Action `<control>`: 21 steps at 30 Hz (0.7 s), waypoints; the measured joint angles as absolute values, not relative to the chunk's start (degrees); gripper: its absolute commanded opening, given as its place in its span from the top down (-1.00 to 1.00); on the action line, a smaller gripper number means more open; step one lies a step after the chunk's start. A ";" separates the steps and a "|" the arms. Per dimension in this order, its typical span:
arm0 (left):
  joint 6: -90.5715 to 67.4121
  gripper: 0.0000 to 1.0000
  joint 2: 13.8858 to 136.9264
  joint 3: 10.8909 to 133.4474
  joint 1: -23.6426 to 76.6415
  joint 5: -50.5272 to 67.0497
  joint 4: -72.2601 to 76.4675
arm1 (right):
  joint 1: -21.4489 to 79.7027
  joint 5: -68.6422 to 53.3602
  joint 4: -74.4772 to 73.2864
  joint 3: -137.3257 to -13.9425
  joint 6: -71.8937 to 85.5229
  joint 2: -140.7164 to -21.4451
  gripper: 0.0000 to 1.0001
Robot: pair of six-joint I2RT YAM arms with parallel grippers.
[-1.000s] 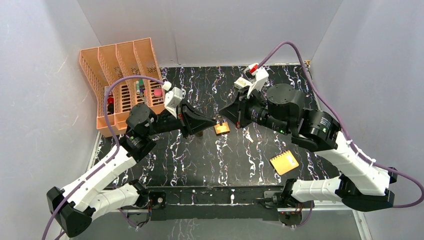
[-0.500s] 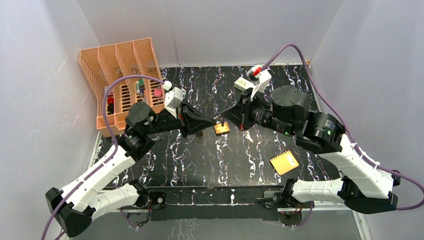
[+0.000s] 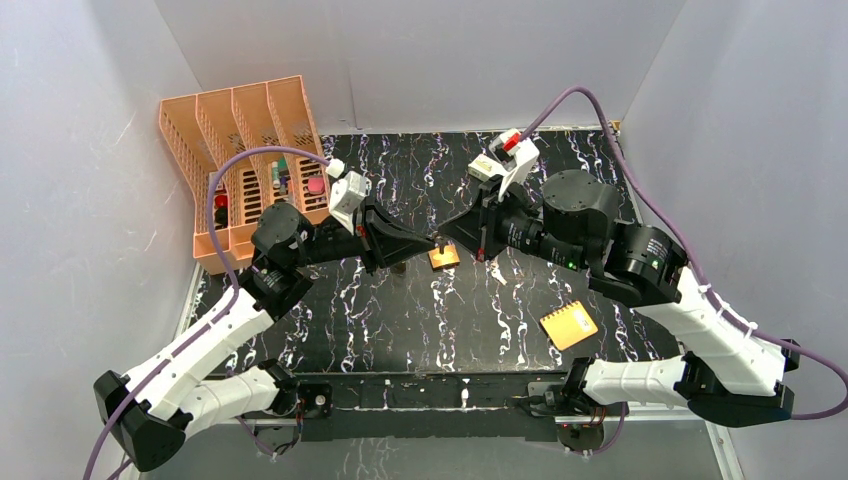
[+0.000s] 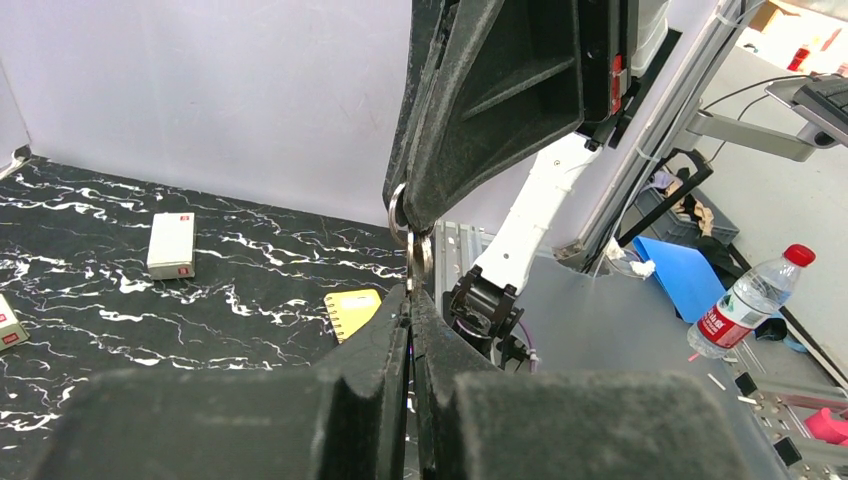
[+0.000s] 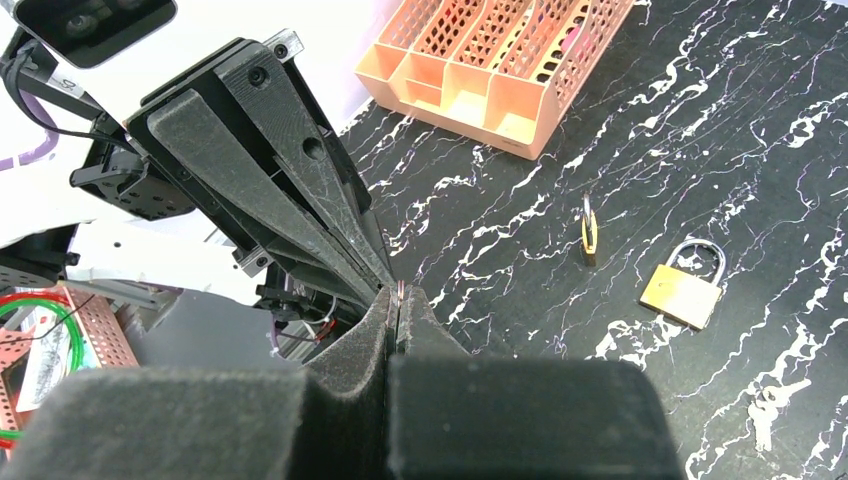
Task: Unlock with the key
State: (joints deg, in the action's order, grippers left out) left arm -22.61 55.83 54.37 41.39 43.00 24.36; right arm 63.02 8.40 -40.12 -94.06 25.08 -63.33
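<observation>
The key [image 4: 417, 258], a tiny silver bunch on a ring, hangs in the air between the two gripper tips. My left gripper [image 4: 412, 300] is shut on its lower part. My right gripper [image 5: 399, 292] is shut, with a thin sliver of metal showing between its tips; in the left wrist view the ring sits at those tips. In the top view the left gripper [image 3: 431, 243] and right gripper [image 3: 443, 240] meet tip to tip above the table's middle. A brass padlock [image 3: 443, 257] lies on the table just below them, also padlock [image 5: 685, 285]. A second padlock [image 5: 589, 232] stands edge-on nearby.
An orange slotted rack [image 3: 240, 150] holding small items stands at the back left. A yellow notepad [image 3: 568, 325] lies at the front right. A small white box [image 3: 483, 167] sits at the back, behind the right wrist. Grey walls enclose the black marbled table [image 3: 400, 320].
The right arm's forearm has shifted slightly to the right and its wrist has turned a little. Both gripper tips stay together at the same spot; the left arm has hardly moved.
</observation>
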 measured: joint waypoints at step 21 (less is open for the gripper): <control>-15.90 1.00 51.18 54.37 41.39 38.54 20.29 | 63.02 5.26 -40.18 -93.95 23.75 -63.24 0.87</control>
